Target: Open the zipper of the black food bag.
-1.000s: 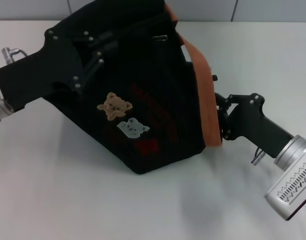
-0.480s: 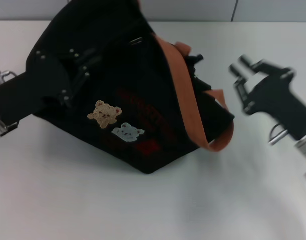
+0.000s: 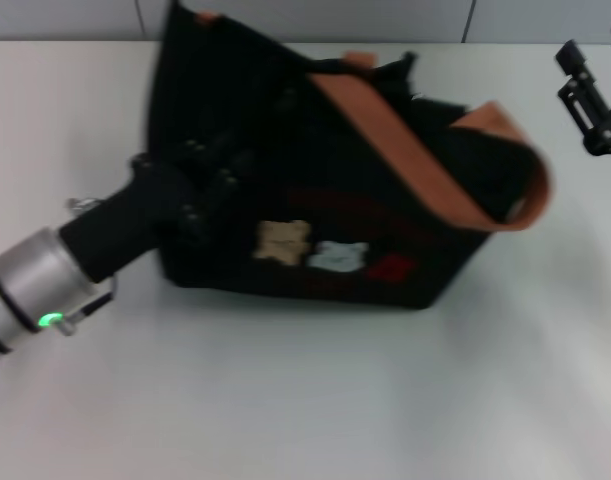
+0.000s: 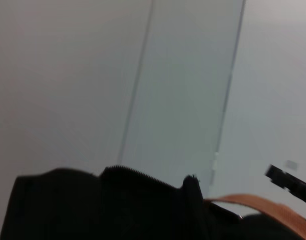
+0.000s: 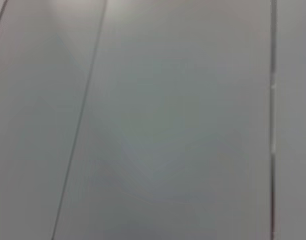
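The black food bag [image 3: 315, 200] lies on the white table [image 3: 305, 400], its bear and white animal patches [image 3: 310, 245] facing me. One orange-brown strap [image 3: 455, 180] loops out to the right. My left gripper [image 3: 200, 190] reaches in from the lower left and is shut on the bag's left end, dark against dark fabric. In the left wrist view the bag's top edge shows a short run of zipper [image 4: 135, 173] teeth and the strap [image 4: 263, 207]; no pull tab shows. Off the bag at the far right, my right gripper [image 3: 591, 60] is open and holds nothing.
A grey panelled wall [image 3: 385, 18] runs along the table's far edge, just behind the bag. The right wrist view shows only plain grey panels [image 5: 153, 120]. Bare white tabletop lies in front of the bag and to its left.
The right gripper has let go of the strap side and drawn back up to the far right. The left arm has swung to the lower left, and the bag has turned and shifted right.
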### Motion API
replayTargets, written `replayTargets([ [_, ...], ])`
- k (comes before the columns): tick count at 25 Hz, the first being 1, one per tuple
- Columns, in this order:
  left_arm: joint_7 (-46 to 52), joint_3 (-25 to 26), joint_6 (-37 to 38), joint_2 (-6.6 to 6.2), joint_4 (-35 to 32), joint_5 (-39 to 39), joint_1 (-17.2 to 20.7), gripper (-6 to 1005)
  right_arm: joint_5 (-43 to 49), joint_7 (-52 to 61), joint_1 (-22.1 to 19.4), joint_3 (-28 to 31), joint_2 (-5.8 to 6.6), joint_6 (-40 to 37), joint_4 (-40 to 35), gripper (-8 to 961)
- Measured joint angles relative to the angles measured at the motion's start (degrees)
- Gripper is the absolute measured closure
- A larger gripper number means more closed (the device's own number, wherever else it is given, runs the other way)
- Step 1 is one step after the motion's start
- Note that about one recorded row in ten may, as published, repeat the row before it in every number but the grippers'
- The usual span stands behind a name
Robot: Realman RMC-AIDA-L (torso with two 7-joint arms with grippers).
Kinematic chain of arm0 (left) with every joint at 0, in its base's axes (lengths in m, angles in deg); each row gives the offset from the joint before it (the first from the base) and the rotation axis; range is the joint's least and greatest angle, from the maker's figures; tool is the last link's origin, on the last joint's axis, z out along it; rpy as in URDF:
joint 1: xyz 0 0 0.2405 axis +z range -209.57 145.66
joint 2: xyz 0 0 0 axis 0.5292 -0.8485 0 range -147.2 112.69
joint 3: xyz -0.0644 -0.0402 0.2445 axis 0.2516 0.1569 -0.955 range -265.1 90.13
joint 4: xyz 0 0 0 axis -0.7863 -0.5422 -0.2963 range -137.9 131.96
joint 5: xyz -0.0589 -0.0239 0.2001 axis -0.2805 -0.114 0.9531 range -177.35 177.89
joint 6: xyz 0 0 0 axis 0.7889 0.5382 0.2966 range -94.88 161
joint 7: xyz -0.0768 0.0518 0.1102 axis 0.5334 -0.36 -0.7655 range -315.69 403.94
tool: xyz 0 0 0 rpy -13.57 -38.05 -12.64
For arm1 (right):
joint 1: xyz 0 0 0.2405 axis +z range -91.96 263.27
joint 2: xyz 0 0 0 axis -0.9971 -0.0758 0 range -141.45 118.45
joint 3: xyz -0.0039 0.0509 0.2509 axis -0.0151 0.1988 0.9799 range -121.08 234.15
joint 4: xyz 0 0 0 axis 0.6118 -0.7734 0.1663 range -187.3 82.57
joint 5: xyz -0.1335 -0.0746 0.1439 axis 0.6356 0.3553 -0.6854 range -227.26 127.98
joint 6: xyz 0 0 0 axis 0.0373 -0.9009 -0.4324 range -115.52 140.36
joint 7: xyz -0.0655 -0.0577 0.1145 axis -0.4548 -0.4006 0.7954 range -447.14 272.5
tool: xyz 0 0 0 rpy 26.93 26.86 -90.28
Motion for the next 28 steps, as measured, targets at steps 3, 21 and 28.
replayTargets([
  [3,-2.34,0.48,0.4,0.04,5.71,0.04,-3.78,788,-0.02,3.73,-0.31,0.59,0.04,-1.22,-0.5,455],
  [21,11.1,1.34,26.0,-4.71,-18.81,15.71,10.28,206,12.27,52.31,-1.06,-27.45,3.27,-27.12,-30.04,155],
  [28,11.15,1.27,26.85,-4.8,-19.41,18.4,10.92,197,16.81,54.6,1.97,-37.71,2.23,-25.9,-30.73,153],
])
